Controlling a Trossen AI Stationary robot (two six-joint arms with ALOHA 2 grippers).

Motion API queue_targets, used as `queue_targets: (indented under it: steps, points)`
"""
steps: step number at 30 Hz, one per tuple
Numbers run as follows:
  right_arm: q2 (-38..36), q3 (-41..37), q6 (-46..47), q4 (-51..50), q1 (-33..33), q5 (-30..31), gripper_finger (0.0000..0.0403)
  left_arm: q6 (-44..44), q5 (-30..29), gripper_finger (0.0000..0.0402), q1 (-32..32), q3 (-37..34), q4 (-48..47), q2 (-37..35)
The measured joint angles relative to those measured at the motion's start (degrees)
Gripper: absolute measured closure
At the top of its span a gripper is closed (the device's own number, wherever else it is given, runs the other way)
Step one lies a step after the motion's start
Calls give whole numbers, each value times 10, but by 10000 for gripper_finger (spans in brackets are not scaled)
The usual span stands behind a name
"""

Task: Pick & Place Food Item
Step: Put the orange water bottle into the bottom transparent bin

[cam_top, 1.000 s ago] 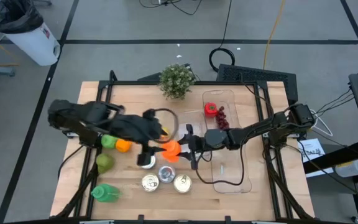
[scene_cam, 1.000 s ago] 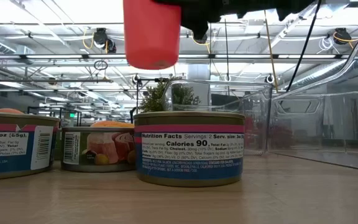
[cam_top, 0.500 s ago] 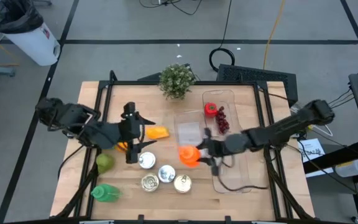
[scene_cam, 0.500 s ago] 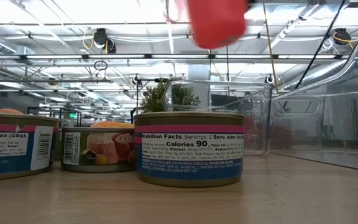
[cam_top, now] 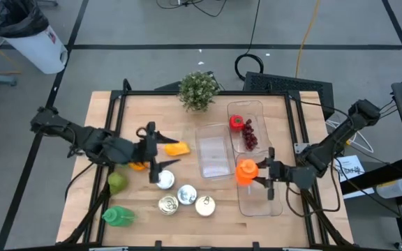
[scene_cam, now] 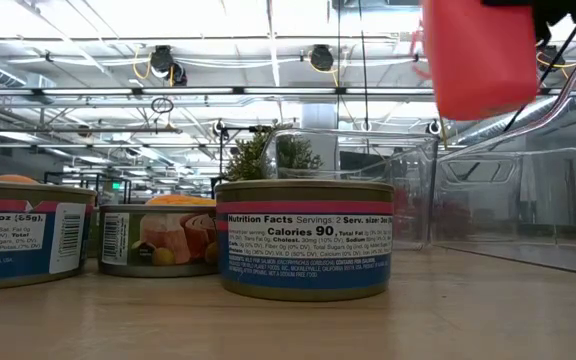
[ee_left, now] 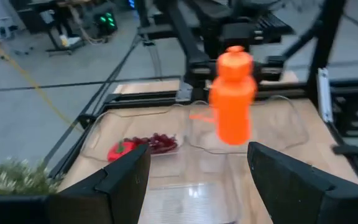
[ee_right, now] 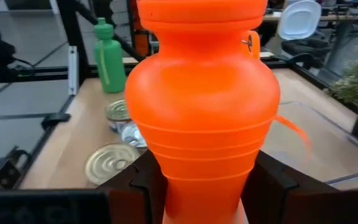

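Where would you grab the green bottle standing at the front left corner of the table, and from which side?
Grip the green bottle across its body, coming in level from the side. It stands upright with bare table around it, and the body looks widest and steadiest. The left end effector, open, is nearer; the right end effector holds the orange bottle.

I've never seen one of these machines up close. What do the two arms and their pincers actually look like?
Both arms are black, slim and jointed, each rising from the table's side with dark cables trailing along it. The left gripper and the right gripper each end in two flat, dark, matte fingers. I see no coloured markings or labels on them.
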Motion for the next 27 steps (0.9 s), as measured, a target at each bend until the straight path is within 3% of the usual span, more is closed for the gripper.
queue_targets:
  steps: [6, 11, 17, 27]
  points:
    - [-3, -23, 3, -7, 18, 30, 257, -2, 40, 123, 55, -157, 153, -73]
    - [-3, -52, 39, 0, 17, 59, 257, 0, 78, 123, 80, -230, 216, -100]
    - [-3, -108, 89, 34, 16, 103, 257, -3, 81, 123, 90, -256, 227, -99]
    - [34, -222, 84, 241, -6, 101, 257, -7, 81, 123, 96, -267, 237, -98]
